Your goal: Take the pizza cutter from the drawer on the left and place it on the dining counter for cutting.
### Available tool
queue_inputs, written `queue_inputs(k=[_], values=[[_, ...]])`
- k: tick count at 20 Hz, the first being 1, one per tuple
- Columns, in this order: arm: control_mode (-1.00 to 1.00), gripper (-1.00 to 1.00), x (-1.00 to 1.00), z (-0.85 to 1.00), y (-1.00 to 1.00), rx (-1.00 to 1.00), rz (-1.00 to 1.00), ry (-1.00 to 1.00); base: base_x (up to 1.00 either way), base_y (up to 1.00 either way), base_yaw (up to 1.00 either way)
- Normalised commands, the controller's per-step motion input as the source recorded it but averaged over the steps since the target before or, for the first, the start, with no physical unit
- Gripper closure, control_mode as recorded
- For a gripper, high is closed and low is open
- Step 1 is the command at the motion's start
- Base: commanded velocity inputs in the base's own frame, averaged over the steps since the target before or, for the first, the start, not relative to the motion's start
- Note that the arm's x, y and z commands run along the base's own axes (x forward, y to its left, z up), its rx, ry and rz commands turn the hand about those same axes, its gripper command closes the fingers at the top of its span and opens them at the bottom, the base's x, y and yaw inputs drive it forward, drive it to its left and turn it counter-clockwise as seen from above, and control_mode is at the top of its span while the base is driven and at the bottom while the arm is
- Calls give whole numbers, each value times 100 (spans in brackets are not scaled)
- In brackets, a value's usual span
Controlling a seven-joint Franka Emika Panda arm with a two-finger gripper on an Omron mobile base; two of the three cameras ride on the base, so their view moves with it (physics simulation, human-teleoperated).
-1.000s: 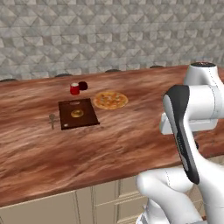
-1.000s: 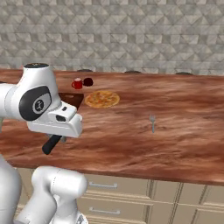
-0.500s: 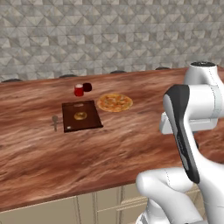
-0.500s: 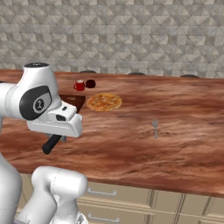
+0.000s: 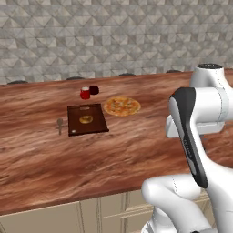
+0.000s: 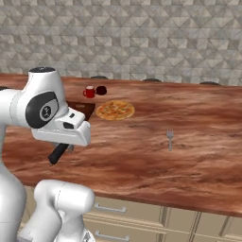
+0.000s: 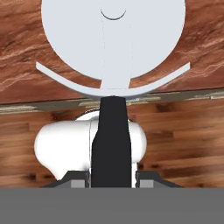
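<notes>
Even, bright, sourceless light falls on the tabletop [image 5: 41,159], shadows are faint with only a soft dark patch under the arm, no glare anywhere, and the rendered views stay sharp edge to edge, slightly coarse.

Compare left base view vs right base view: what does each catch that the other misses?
Left base: a small utensil left of the dark board, and the round food on the board. Right base: a fork right of the pizza, plus the pizza cutter, black handle poking out under the arm. Both: pizza, board, red mug, dark cup, dining counter.
</notes>
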Motion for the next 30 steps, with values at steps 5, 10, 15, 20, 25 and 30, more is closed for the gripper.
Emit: queue_inputs(k=[5,10,15,20,25,30], values=[[-100,100,100,0,-16,4,3,0,0,0,0],[-100,100,100,0,-1,0,0,0,0,0,0],[-100,100,100,-4,0,0,0,0,0,0,0],[-100,100,96,-35,0,0,0,0,0,0,0],[-100,100,89,-55,0,1,-11,0,0,0,0],[-100,100,72,-58,0,0,-28,0,0,0,0]])
